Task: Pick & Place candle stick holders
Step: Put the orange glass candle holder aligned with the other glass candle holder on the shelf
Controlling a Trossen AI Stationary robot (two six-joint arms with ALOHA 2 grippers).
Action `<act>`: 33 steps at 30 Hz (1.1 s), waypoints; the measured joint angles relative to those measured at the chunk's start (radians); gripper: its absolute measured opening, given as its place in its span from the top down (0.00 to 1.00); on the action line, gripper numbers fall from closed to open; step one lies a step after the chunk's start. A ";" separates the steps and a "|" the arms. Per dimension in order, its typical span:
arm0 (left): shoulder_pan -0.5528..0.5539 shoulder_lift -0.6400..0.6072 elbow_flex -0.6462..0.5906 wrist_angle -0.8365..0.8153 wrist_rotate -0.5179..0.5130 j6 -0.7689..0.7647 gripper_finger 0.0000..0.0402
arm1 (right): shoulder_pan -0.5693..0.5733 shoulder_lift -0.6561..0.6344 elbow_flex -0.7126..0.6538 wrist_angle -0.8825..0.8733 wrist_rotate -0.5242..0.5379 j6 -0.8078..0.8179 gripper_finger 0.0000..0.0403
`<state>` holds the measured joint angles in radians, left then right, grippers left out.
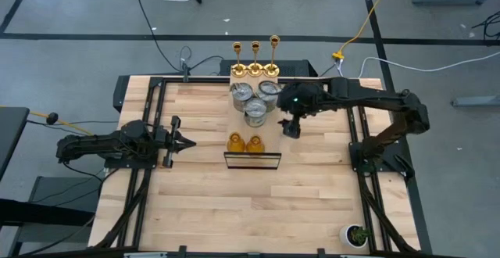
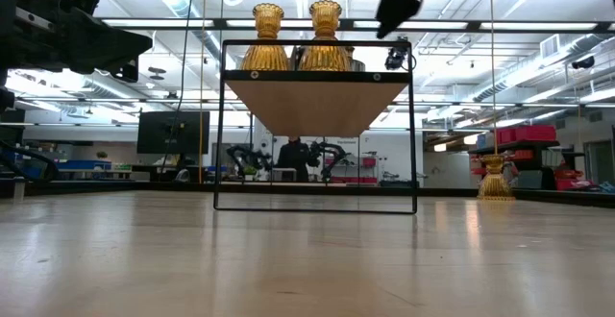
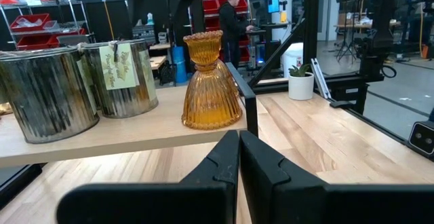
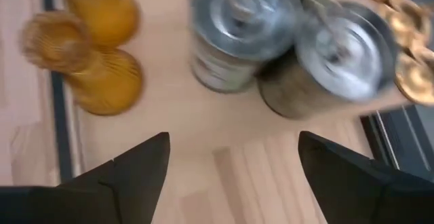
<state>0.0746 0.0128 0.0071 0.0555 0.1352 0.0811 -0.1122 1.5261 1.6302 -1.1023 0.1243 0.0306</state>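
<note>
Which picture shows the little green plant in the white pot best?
The left wrist view: the potted plant stands clear and close, leaves and white pot showing. The high view shows it only tiny, from above, at the table corner. The low and right wrist views miss it.

Both arms (image 1: pixel 117 147) are matte black with jointed links; each claw (image 4: pixel 230 176) ends in two wedge-shaped black fingers (image 3: pixel 268 173).

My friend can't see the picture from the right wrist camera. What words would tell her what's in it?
The right gripper, fingers wide open and empty, hangs above a wooden shelf. Below it stand two amber-orange holders and shiny silver cans, with gold candlestick bases at the edge.
</note>
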 joint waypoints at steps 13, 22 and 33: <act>0.000 0.000 0.000 0.000 0.000 0.000 0.95 | -0.251 -0.241 -0.238 -0.002 0.114 0.093 0.19; 0.000 0.000 0.000 0.000 0.000 0.000 0.95 | -0.419 -0.302 -0.269 -0.018 0.113 0.091 0.19; 0.000 0.000 0.000 0.000 0.000 0.000 0.95 | -0.625 -0.299 -0.269 -0.124 0.178 0.224 0.19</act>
<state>0.0742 0.0128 0.0071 0.0555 0.1352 0.0811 -0.7372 1.2270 1.3617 -1.2259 0.3023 0.2546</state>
